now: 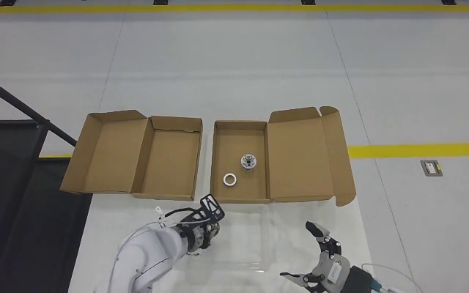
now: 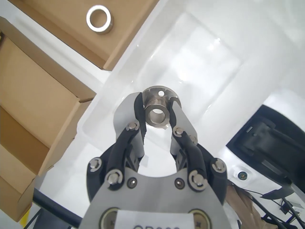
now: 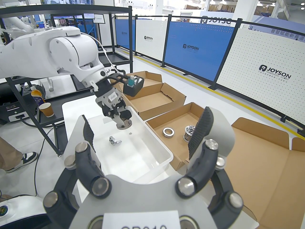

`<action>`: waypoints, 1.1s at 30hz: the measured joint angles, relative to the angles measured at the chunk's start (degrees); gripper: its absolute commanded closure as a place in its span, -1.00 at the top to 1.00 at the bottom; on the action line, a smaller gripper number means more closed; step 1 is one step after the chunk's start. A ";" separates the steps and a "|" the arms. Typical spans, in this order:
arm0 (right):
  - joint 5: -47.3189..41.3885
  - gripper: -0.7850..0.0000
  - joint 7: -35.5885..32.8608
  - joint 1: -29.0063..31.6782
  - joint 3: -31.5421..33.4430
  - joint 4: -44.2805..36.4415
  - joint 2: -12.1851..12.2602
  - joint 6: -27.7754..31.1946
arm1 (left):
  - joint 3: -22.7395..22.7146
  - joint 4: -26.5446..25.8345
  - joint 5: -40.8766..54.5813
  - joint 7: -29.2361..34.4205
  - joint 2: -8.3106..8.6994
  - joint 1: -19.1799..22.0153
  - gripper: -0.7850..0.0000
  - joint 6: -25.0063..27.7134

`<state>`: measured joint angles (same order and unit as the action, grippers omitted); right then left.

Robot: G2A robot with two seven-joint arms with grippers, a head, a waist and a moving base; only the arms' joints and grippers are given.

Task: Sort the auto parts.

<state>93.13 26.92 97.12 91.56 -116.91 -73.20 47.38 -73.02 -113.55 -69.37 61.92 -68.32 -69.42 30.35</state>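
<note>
My left gripper point(image 2: 156, 116) is shut on a flanged metal bushing point(image 2: 156, 113), its pads clamping the bushing's narrow neck. It hangs low over the far end of a white tray point(image 3: 164, 154); the left gripper point(image 3: 122, 120) also shows from the side in the right wrist view. A small metal bracket point(image 3: 114, 141) lies on the tray floor close by. The right cardboard box point(image 1: 238, 143) holds a metal ring point(image 1: 230, 179) and a round hub part point(image 1: 249, 161). The left cardboard box point(image 1: 172, 157) has nothing in it. My right gripper point(image 3: 147, 120) stands open at the tray's near end, holding nothing.
Both boxes have their lids folded flat outward, on the table behind the tray. A black shelf point(image 3: 47, 101) beside the table carries a paper cup point(image 3: 46, 109) and a bottle point(image 3: 37, 96). A black frame point(image 1: 29, 117) stands to the table's left.
</note>
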 measured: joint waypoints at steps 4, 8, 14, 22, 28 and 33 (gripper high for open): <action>0.00 1.00 0.00 0.00 0.00 0.00 0.00 0.00 | -4.76 -2.05 6.25 -1.54 0.56 -0.39 -1.00 1.12; 0.00 1.00 0.00 0.00 0.00 0.00 0.00 0.00 | -10.02 -2.57 12.62 -3.83 0.99 0.04 -1.00 -0.43; 0.00 1.00 0.00 0.00 0.00 0.00 0.00 0.00 | -10.18 -2.66 12.59 -3.93 1.00 0.04 -1.00 -0.68; 0.00 1.00 0.00 0.00 0.00 0.00 0.00 0.00 | -9.30 -1.32 9.14 -6.42 1.04 -0.21 -1.00 -3.53; 0.00 1.00 0.00 0.00 0.00 0.00 0.00 0.00 | -7.78 10.70 5.50 -14.18 0.13 9.05 -1.00 -16.98; 0.00 1.00 0.00 0.00 0.00 0.00 0.00 0.00 | -4.55 25.14 2.59 -17.03 -0.58 19.10 -1.00 -21.41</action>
<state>93.13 26.92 97.12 91.56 -116.91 -73.20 47.38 -77.58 -88.41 -66.77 44.88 -68.90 -50.31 8.93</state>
